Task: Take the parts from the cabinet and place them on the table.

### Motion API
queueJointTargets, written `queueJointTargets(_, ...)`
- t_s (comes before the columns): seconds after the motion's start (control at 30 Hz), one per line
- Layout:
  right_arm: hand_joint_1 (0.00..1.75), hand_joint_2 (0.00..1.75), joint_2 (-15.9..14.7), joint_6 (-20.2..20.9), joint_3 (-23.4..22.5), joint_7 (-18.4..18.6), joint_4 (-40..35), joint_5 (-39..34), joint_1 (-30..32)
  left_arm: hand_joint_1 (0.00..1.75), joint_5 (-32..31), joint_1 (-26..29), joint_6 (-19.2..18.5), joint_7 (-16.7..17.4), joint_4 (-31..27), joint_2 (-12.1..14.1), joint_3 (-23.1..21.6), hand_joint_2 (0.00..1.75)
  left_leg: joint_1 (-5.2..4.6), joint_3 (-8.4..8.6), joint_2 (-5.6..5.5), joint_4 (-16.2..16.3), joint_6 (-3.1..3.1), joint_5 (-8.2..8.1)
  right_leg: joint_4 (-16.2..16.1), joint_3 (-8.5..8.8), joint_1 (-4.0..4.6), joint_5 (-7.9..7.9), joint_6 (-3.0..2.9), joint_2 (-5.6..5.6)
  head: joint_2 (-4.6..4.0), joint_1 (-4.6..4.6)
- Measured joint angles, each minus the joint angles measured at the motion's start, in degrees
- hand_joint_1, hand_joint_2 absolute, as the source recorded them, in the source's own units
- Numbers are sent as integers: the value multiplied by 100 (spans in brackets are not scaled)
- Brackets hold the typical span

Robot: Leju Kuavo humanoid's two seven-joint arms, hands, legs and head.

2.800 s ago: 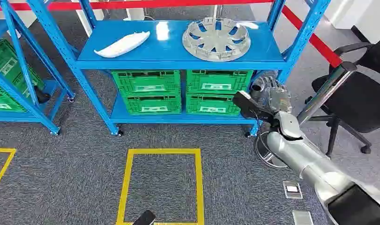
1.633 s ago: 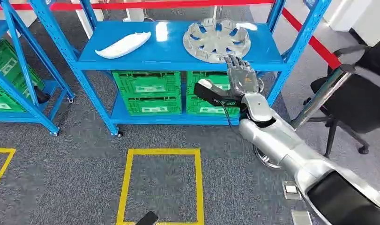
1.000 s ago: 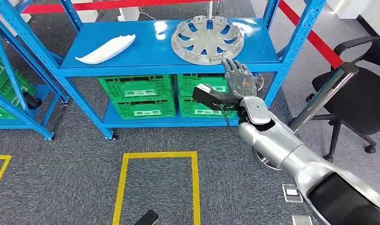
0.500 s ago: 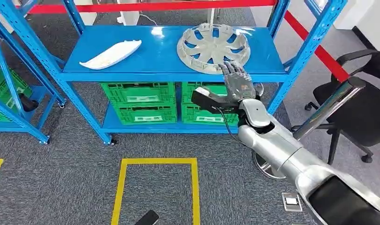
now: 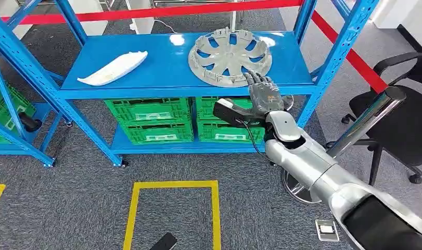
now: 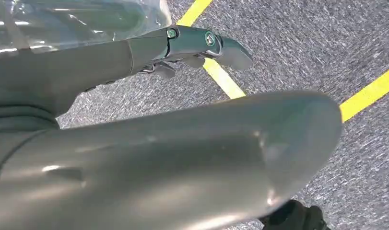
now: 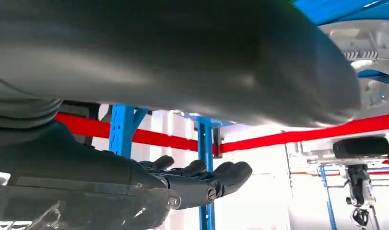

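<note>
Two parts lie on the blue cabinet's (image 5: 177, 62) top shelf: a grey spoked wheel cover (image 5: 230, 55) at upper centre and a white curved trim piece (image 5: 113, 68) at upper left. Just below the cover's near rim, the right hand (image 5: 264, 94) reaches up, fingers (image 5: 256, 80) straight, slightly apart, holding nothing; fingertips seem to meet the rim.

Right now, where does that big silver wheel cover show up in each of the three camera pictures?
Head view: the wheel cover lies on the blue rack's top shelf, just beyond the right hand.
Right wrist view: a pale ribbed piece of it shows past the thick thumb.
Left wrist view: not in it.
Shared landmark: the red barrier tape.
</note>
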Motion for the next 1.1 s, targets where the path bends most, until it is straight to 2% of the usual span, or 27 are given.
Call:
queueJointTargets(0.03, 0, 0, 4, 0, 2, 0, 0, 0, 4, 0, -2, 13, 0, 0, 0, 0, 0, 0, 0, -88, 1, 21, -6, 113, 0, 31, 0, -24, 4, 1, 0, 2)
queueJointTargets(0.07, 0, 0, 7, 0, 2, 0, 0, 0, 4, 0, -2, 17, 0, 0, 0, 0, 0, 0, 2, -51, 1, -203, -6, 355, 2, 74, -2, -50, 13, 6, 0, -4)
queueJointTargets(0.1, 0, 0, 9, 0, 0, 0, 0, 0, 2, 0, -4, 14, 0, 0, 0, 0, 0, 0, 3, 68, 2, -542, 1, 624, 2, 118, -3, -74, 26, 9, 0, -4)
queueJointTargets(0.13, 0, 0, 11, 0, -2, 0, -2, 0, -2, 0, -4, 9, 2, 0, 0, 0, 2, 0, 3, 281, 4, -1092, 21, 981, 3, 187, -5, -111, 48, 13, 0, -9)
queueJointTargets(0.17, 0, 0, 15, 0, -4, 0, -2, 0, -4, 0, -4, 13, 2, 0, 0, 2, 2, 0, -6, 427, 1, -1388, 42, 1053, -14, 231, -9, -145, 77, 13, 0, -9)
queueJointTargets(0.2, 0, 0, 17, 2, 0, 0, -4, 0, -25, 0, -4, 6, 2, -2, 0, 0, 4, 0, -38, 456, 0, -1471, 69, 1048, -4, 230, 29, -155, 111, 21, 0, -13)
queueJointTargets(0.23, 0, 0, 22, 13, -4, 0, -13, 0, -28, 0, -9, -5, 0, 0, 0, -2, 4, 0, -40, 555, 3, -1597, 113, 933, -17, 204, 19, -138, 153, 27, 0, -15)
queueJointTargets(0.27, 0, 0, 22, 22, -2, 2, -13, 0, -23, 0, -13, -3, 2, 0, 0, 0, 7, 0, -48, 537, -2, -1596, 134, 915, -37, 193, 15, -128, 182, 21, 0, -15)
queueJointTargets(0.33, 0, 0, 22, 35, -11, 2, -31, 0, -20, 0, -24, 9, 4, 0, -2, -2, 7, 0, -16, 555, -3, -1663, 212, 946, -58, 209, 8, -145, 264, 11, 0, -15)
queueJointTargets(0.37, 0, 0, 24, 40, -15, 0, -33, 0, -29, 0, -35, 3, 4, -2, -2, -2, 7, 0, -5, 578, -1, -1681, 226, 951, 40, 170, 9, -207, 283, 0, 0, -2)
queueJointTargets(0.4, 0, 0, 28, 42, -15, 0, -39, 0, -41, 0, -42, -10, 2, 0, -2, -2, 7, 0, -5, 584, 0, -1682, 261, 939, 306, 34, 9, -347, 294, -3, 0, 4)
queueJointTargets(0.47, 0, 0, 28, 61, -11, 2, -44, 0, -20, 0, -46, -14, 2, 0, -2, -2, 7, 0, -19, 606, 0, -1679, 301, 912, 1204, -440, 10, -697, 311, -2, 0, 9)
queueJointTargets(0.5, 0, 0, 26, 68, -7, 2, -44, 0, 0, 0, -46, -5, 2, 0, 0, -2, 7, 0, -28, 619, 0, -1677, 315, 901, 1570, -660, 10, -774, 314, -2, 0, 17)
queueJointTargets(0.53, 0, 0, 24, 77, -4, 2, -44, 0, 17, 0, -46, 4, 2, 0, 0, 0, 7, 0, -39, 642, -1, -1675, 327, 881, 1699, -780, 11, -704, 306, -2, 0, 17)
queueJointTargets(0.57, 0, 0, 24, 79, -4, 2, -44, 0, 22, 0, -46, 13, 2, 0, -2, -2, 7, 0, -46, 676, -5, -1673, 325, 856, 1530, -744, 16, -501, 290, -2, 0, 22)
queueJointTargets(0.63, 0, 0, 24, 79, -4, 2, -46, 0, 6, 0, -48, 12, 2, 0, -2, -4, 7, 0, -55, 766, -11, -1672, 308, 791, 626, -377, 39, 90, 226, -1, 0, 20)
queueJointTargets(0.67, 0, 0, 24, 79, -7, 2, -46, 0, -3, 0, -48, 15, 2, 0, -2, -7, 9, 0, -54, 795, -11, -1672, 286, 757, 149, -192, 62, 293, 185, -4, 0, 22)
queueJointTargets(0.7, 0, 0, 24, 88, -2, 2, -46, 0, -15, 0, -46, 11, 2, 0, -2, -13, 9, 0, -87, 783, -12, -1667, 250, 734, 66, -114, 97, 192, 158, -3, 0, -9)
queueJointTargets(0.73, 0, 0, 26, 103, -4, 2, -46, 0, -20, 0, -50, 12, 11, 0, -2, -15, 11, 0, -70, 770, -10, -1661, 225, 734, -33, -76, 98, 147, 135, 9, 0, 7)
queueJointTargets(0.8, 0, 0, 24, 105, -2, 7, -50, 0, -15, 0, -52, 21, 2, 0, -2, -24, 9, 0, -55, 802, -6, -1710, 170, 724, -33, -80, 119, 122, 89, 21, 0, 4)
queueJointTargets(0.87, 0, 0, 22, 105, -15, 13, -63, 0, -20, 0, -52, 18, 7, 0, -2, -24, 13, 0, -62, 812, 4, -1680, 109, 650, -143, 16, 55, 138, 39, 16, 0, 2)
queueJointTargets(0.9, 0, 0, 22, 105, -18, 11, -76, 0, -26, 0, -52, 13, 7, 0, -2, -22, 15, 0, -62, 740, 7, -1472, 85, 531, -176, 67, 49, 120, 12, 10, 0, -28)
queueJointTargets(0.97, 0, 0, 33, 109, -7, 11, -77, 0, -22, 0, -52, 12, 7, 0, -2, -20, 15, 0, -47, 293, 7, -595, 46, 189, -179, 130, 41, 75, -14, 0, 0, -44)
queueJointTargets(1.0, 0, 0, 33, 114, 0, 11, -77, 0, -3, 0, -52, 25, 9, 0, -2, -17, 17, 0, -38, 55, 7, -205, 23, 116, -178, 159, 39, 44, -15, -2, 0, -39)
queueJointTargets(1.03, 0, 0, 33, 120, 2, 11, -77, 0, 13, 0, -52, 41, 7, 0, -2, -17, 17, 0, -27, -91, 8, -41, 6, 143, -177, 187, 36, 17, -10, -1, 0, -39)
queueJointTargets(1.07, 0, 0, 33, 127, 2, 11, -77, 0, 27, 0, -52, 52, 7, 0, 0, -17, 17, 0, -21, -103, 8, -121, -3, 297, -167, 231, 27, -21, 4, 11, 0, -42)
queueJointTargets(1.1, 0, 0, 33, 136, 2, 11, -79, 0, 32, 0, -52, 54, 7, 0, 0, -15, 17, 0, -15, 1, 9, -446, -7, 576, -160, 287, 13, -66, 25, 10, 0, -42)
